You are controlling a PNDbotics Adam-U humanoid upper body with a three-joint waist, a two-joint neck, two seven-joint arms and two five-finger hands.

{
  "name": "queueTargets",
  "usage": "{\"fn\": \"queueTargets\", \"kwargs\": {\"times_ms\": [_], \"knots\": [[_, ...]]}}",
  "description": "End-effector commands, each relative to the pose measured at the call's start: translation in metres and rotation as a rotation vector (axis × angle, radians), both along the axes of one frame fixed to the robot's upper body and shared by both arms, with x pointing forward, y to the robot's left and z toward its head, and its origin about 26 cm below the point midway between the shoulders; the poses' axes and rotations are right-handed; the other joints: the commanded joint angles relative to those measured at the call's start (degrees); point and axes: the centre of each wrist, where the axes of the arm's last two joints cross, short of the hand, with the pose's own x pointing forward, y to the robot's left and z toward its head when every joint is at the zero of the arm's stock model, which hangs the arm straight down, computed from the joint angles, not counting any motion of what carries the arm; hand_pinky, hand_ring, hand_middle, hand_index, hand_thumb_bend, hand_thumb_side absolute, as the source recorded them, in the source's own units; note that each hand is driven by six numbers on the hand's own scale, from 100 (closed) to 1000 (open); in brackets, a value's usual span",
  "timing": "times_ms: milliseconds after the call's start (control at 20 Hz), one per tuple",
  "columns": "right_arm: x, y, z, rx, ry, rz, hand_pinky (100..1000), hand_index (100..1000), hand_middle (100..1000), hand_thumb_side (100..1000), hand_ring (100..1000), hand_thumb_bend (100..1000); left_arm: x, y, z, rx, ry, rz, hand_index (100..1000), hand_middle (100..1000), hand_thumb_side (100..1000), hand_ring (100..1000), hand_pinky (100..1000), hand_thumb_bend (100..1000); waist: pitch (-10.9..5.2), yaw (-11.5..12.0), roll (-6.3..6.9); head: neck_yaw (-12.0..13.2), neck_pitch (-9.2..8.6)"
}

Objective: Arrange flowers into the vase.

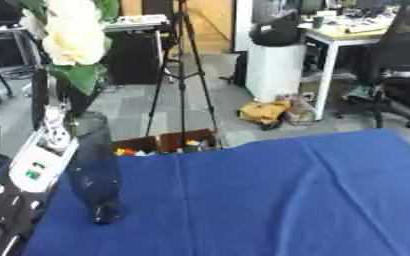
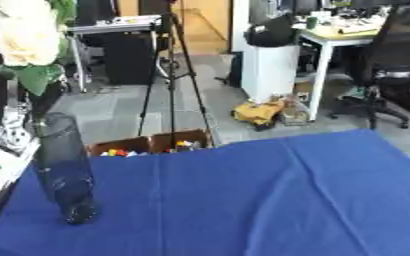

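A tall dark blue glass vase [image 1: 93, 165] stands upright on the blue tablecloth [image 1: 270, 200] near the table's left edge. Above it rises a cream flower [image 1: 73, 35] with green leaves [image 1: 84, 76]. Its dark stem runs down to the vase's mouth. My left hand [image 1: 54, 131] comes in from the lower left, at the height of the vase's mouth, close to the stem and partly hidden behind the leaves. How it stands on the stem is unclear. My black forearm [image 1: 3, 215] with its white wrist cover lies along the left edge. My right hand shows in neither view.
The cloth stretches bare to the right of the vase. Beyond the table's far edge sit a cardboard box [image 1: 169, 142] of coloured bits, a tripod [image 1: 182, 75], a white bin [image 1: 274, 70], a desk and an office chair [image 1: 392, 65].
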Motion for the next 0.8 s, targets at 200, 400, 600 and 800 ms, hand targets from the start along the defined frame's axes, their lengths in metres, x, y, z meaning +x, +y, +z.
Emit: {"fn": "queueTargets", "kwargs": {"times_ms": [200,400,600,800], "knots": [[0.0006,-0.0044,0.0070,-0.021,-0.016,-0.007,987,1000,591,488,1000,162,-0.0061,0.0061,0.0190,0.005,-0.041,-0.003,520,378,569,372,327,280,-0.59,0.06,0.33,-0.16,-0.73],[0.0004,-0.0046,0.0066,-0.020,-0.016,-0.006,987,1000,592,488,1000,162,-0.0061,0.0066,0.0187,-0.011,-0.042,-0.006,529,389,604,381,344,323,-0.66,-0.02,0.19,-0.22,-0.72],[0.0003,-0.0047,0.0064,-0.020,-0.016,-0.006,987,1000,592,488,1000,162,-0.0060,0.0068,0.0187,-0.016,-0.040,-0.008,529,389,604,381,344,323,-0.68,-0.05,0.15,-0.24,-0.72],[0.0002,-0.0047,0.0063,-0.020,-0.016,-0.006,987,1000,591,488,1000,162,-0.0060,0.0069,0.0186,-0.017,-0.039,-0.008,531,392,607,383,347,331,-0.69,-0.06,0.13,-0.26,-0.71]]}}
